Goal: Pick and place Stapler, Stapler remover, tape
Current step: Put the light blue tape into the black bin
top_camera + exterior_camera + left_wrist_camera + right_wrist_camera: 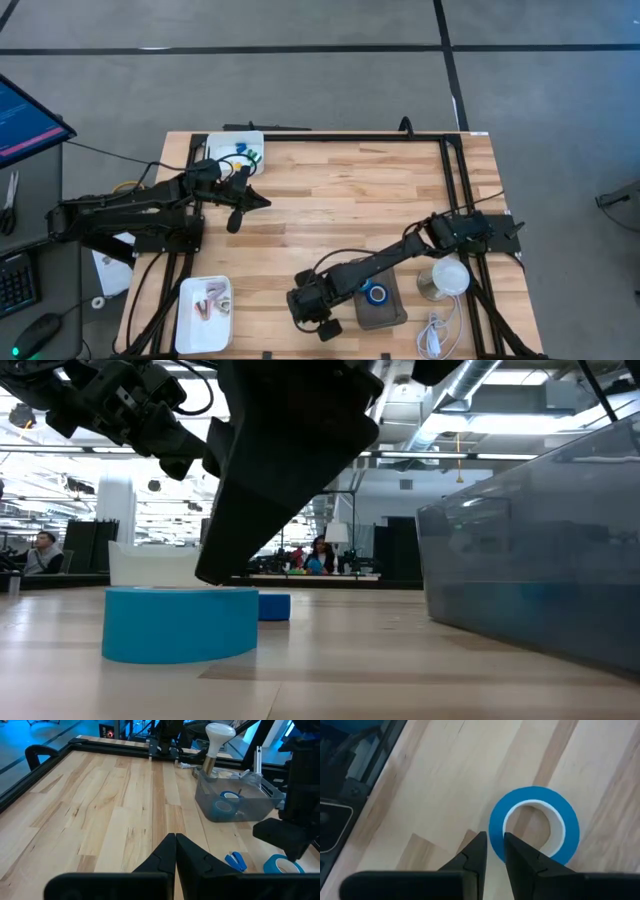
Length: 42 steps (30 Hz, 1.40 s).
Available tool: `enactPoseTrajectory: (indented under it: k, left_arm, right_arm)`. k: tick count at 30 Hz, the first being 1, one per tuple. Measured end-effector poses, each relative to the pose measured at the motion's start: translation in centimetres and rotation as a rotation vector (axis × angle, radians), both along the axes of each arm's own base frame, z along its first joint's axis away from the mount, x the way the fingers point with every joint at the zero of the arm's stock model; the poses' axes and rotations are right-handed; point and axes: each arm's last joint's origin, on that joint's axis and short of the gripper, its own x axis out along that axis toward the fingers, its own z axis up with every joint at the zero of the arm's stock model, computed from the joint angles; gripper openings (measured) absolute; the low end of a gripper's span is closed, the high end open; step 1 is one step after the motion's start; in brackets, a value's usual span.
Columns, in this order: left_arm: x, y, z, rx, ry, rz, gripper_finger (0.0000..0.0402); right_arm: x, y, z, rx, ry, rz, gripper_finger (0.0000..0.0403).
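**Right hand closed on the rim of a flat-lying tape roll**

High view: the right hand sits low on the worktop, near its 6 o'clock edge. The loose tape is hidden beneath it. One roll already lies in the grey bin, just toward 3 o'clock of the hand. The left hand waits far off toward 11 o'clock, so the right arm is plainly the nearer.

Low view: a blue tape lies flat on the wood, the dark hand hanging over it; whether they touch cannot be told from here.

Left wrist view: the left hand has its fingers pressed together on nothing. The bin holds two rolls.

Right wrist view: the right hand has its fingers a narrow gap apart, closed on the tape's near wall. The tape extends toward about 1 o'clock, its near wall between the fingertips. As a ring it has no long axis; its hole points straight up, so a pinch across the wall is the grip.
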Motion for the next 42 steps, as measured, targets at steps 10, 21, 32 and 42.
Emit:
enactPoseTrajectory:
  k: [10,21,32,42]
  left_arm:
    - [0.0,0.0,0.0,0.000,0.000,0.000,0.0003]
    - [0.0,0.0,0.0,0.000,0.000,0.000,0.0003]
    - [0.0,0.0,0.0,0.000,0.000,0.000,0.0003]
    - [0.0,0.0,0.0,-0.001,0.001,0.000,0.0003]
  right_arm:
    - [0.3,-0.6,-0.1,-0.001,-0.005,-0.006,0.0104]
    - [0.4,-0.9,-0.1,-0.007,-0.003,-0.003,0.0145]
    - [0.7,-0.5,-2.4,0.012,0.030,-0.005,0.0118]
    - [0.8,-0.6,-1.6,0.021,0.005,-0.026,0.0026]
